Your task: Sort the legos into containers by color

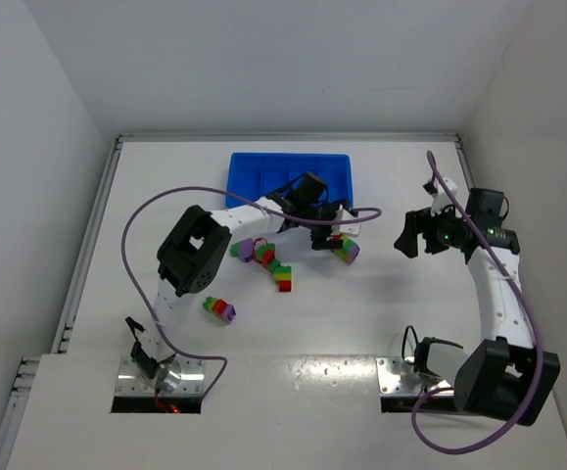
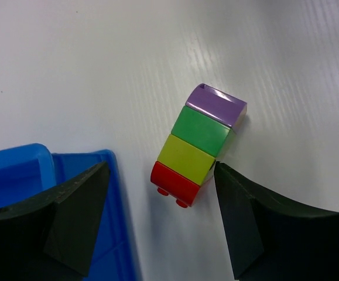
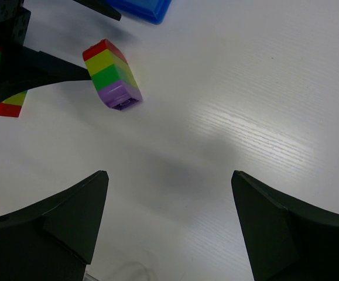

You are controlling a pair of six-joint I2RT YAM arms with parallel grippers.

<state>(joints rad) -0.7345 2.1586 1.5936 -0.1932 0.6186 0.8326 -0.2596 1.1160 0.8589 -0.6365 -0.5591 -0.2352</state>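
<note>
L pincer [image 2: 160, 170] open, astride 4-colour stack [image 2: 199, 143] on table [image 2: 69, 70] by tray [image 2: 17, 170] near-right corner, prob. lining up grab; R pincer [image 3: 169, 178] open, empty, hovers right.

white table [image 1: 381, 313], pale rail along its far and side edges. lying on it:
- blue tray [image 1: 239, 181], far middle
- four-colour stack [image 1: 346, 251], red, yellow, green, purple, on its side, near the tray's near right corner, not touching it
- cluster of mixed-colour bricks [image 1: 265, 258], centre
- short stack [image 1: 218, 309], nearer, left, apart from the cluster
- left base plate [image 1: 190, 382] and right base plate [image 1: 396, 377], metal, near edge
</note>
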